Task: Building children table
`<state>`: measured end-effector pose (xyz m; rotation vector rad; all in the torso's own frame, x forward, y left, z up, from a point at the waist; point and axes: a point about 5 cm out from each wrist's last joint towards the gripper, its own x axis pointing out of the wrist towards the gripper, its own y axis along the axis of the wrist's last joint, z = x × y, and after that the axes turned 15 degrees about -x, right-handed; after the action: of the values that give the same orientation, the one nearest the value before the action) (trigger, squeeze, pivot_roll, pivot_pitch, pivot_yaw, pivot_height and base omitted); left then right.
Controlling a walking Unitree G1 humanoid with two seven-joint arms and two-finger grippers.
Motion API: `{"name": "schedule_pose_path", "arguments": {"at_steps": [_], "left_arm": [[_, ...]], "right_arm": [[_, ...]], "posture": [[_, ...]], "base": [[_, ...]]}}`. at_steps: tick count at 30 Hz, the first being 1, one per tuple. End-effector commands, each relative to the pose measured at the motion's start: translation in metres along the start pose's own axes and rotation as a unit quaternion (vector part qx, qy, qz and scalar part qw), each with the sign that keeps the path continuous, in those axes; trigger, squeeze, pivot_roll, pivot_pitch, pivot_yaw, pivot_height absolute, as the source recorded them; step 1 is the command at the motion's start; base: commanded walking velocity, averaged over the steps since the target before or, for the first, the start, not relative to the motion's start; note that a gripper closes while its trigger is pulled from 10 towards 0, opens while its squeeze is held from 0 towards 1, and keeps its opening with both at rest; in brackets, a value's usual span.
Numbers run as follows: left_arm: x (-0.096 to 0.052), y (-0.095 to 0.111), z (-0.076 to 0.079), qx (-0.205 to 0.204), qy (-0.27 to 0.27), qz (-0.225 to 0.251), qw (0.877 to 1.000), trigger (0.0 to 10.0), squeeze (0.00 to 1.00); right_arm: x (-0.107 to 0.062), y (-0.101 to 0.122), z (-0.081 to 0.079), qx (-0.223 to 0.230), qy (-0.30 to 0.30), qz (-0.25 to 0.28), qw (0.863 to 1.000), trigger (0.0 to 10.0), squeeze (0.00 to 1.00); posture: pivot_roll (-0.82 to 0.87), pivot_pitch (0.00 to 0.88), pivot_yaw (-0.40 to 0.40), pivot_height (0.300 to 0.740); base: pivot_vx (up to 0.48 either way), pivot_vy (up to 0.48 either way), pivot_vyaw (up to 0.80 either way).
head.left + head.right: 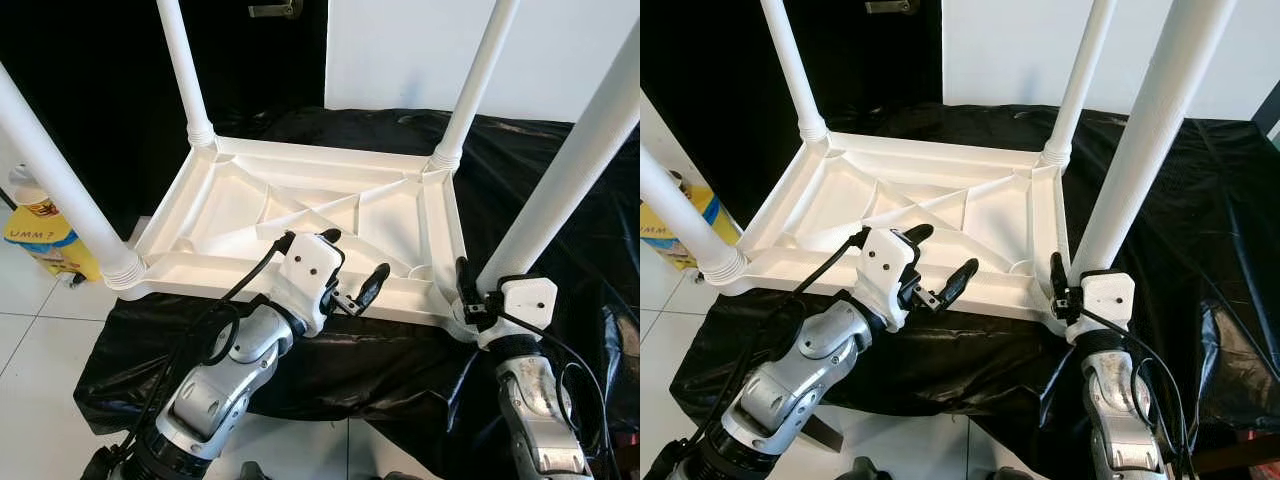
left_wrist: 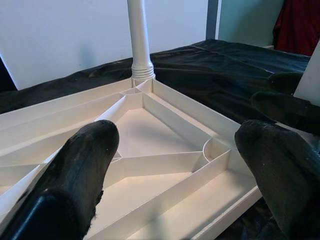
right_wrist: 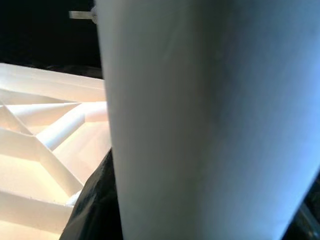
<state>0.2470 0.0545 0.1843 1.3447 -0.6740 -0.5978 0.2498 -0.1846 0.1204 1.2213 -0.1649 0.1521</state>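
— On the black plastic sheet [image 1: 560, 180], what is lying there?

— A white plastic children's table [image 1: 300, 215] is resting upside down on it, ribbed underside facing up, with four legs standing in the corner sockets. The sheet is covering a low surface; I cannot tell what is beneath it. A yellow bottle [image 1: 40, 235] is sitting on the tiled floor [image 1: 40, 340] to the robot's left.

— Where are the arms working?

— The right gripper [image 1: 468, 295] is sitting at the base of the near right leg [image 1: 570, 170], just above its socket. One black finger is showing against the leg's inner side, and the right wrist view is looking straight at the white tube, so I judge the fingers are closing around it. The left gripper [image 1: 345, 270] is hovering over the near rim of the tabletop, fingers [image 2: 85, 160] spread wide and holding nothing.

— How is this thing going to handle?

— It is looking like thin moulded plastic, so probably light and fairly stiff, though the frame may be flexing a little under a hard push. The legs are smooth and round, so they are likely slipping in a loose pinch. Taking a leg low, near the ridged collar, is giving the best control for seating it; gripping high would be levering on the socket.

— And the left arm?

— Pressing down on the rim or a rib should be steadying the frame while the leg is being worked.
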Motion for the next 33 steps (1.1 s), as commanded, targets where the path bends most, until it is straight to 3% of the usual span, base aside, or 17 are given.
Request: {"name": "schedule_pose_path", "arguments": {"at_steps": [1,13,22,33], "left_arm": [[0.000,0.000,0.009,0.006,-0.067,-0.014,0.998,10.0,0.00],[0.000,0.000,0.009,0.007,-0.066,-0.013,0.998,10.0,0.00],[-0.001,0.000,0.009,0.006,-0.065,-0.014,0.998,10.0,0.00],[0.000,-0.001,0.010,0.003,-0.063,-0.015,0.998,10.0,0.00]], "right_arm": [[-0.011,-0.031,-0.011,0.030,0.021,-0.103,0.994,10.0,0.00],[-0.010,-0.037,-0.011,0.033,0.019,-0.126,0.991,10.0,0.00],[-0.012,-0.042,-0.010,0.065,0.006,-0.157,0.985,10.0,0.00],[-0.012,-0.033,-0.008,0.076,0.005,-0.123,0.990,10.0,0.00]], "posture": [[-0.02,0.076,-0.025,0.740],[-0.02,0.079,-0.027,0.740],[-0.02,0.083,-0.029,0.740],[-0.02,0.085,-0.035,0.740]], "base": [[0.000,0.000,0.00],[0.000,0.000,0.00],[0.000,0.000,0.00],[0.000,0.000,0.00]]}}
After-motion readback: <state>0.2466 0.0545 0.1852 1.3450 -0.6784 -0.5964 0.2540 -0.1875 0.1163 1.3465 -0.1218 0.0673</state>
